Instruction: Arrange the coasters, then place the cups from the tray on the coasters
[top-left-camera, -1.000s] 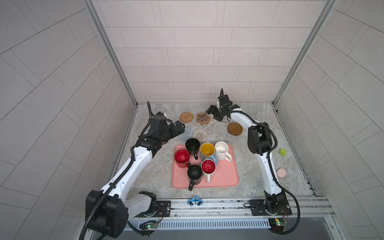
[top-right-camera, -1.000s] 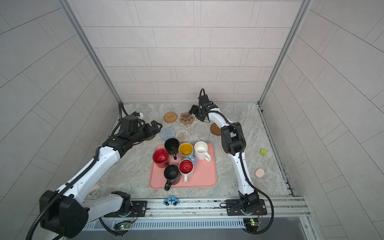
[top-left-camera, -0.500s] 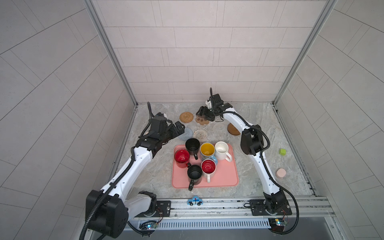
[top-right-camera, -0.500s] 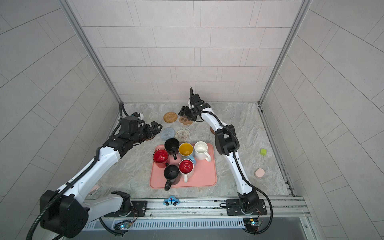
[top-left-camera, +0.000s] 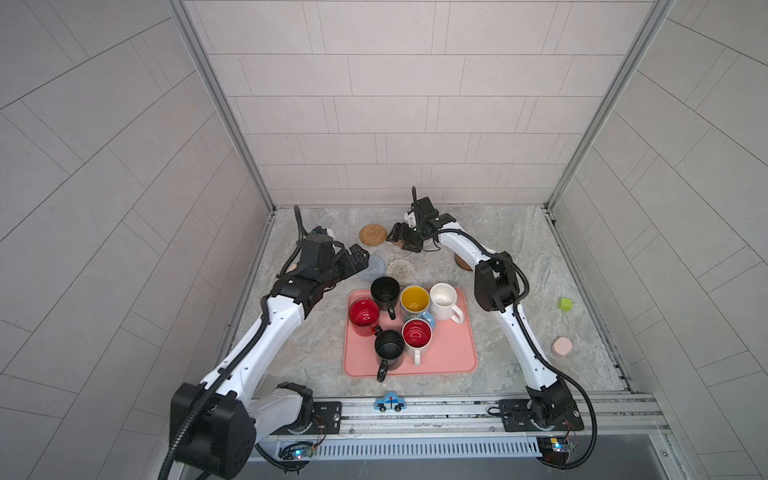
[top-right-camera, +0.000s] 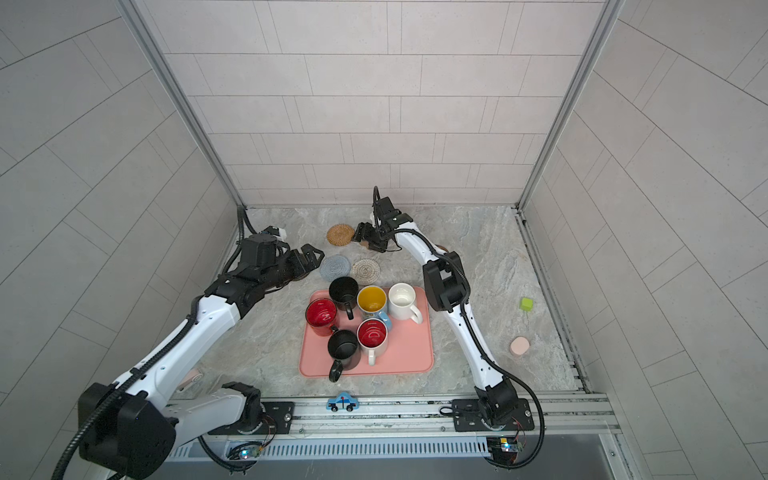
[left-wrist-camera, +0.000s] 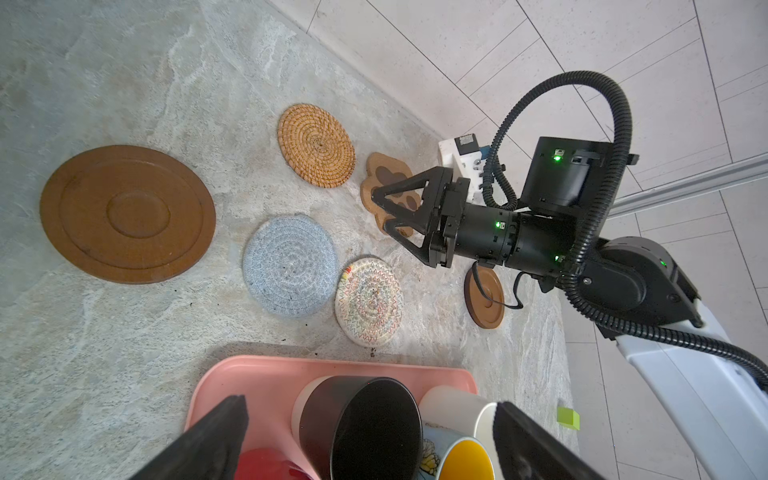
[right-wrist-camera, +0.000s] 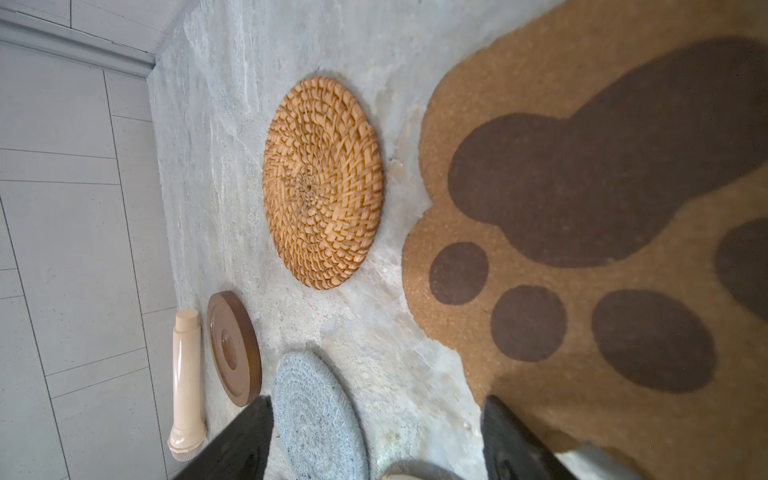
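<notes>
while both pairs of jaws gape empty, six cups (top-left-camera: 415, 300) crowd one tray (top-left-camera: 451, 353) beside six coasters (left-wrist-camera: 316, 145).

Top views: high, front, looking down; wrist views close, sharing rattan coaster (left-wrist-camera: 316, 145).

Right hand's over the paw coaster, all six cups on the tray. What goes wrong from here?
1. The paw coaster lies flat, close beside the rattan coaster. The open right hand may shove it into that one rather than grasp it.
2. On the crowded tray, the rear black mug looks pressed against the yellow-lined mug, so lifting one could tip a neighbour.
3. The handle of the front black mug overhangs the tray rim, so a bump might drag it off.
</notes>
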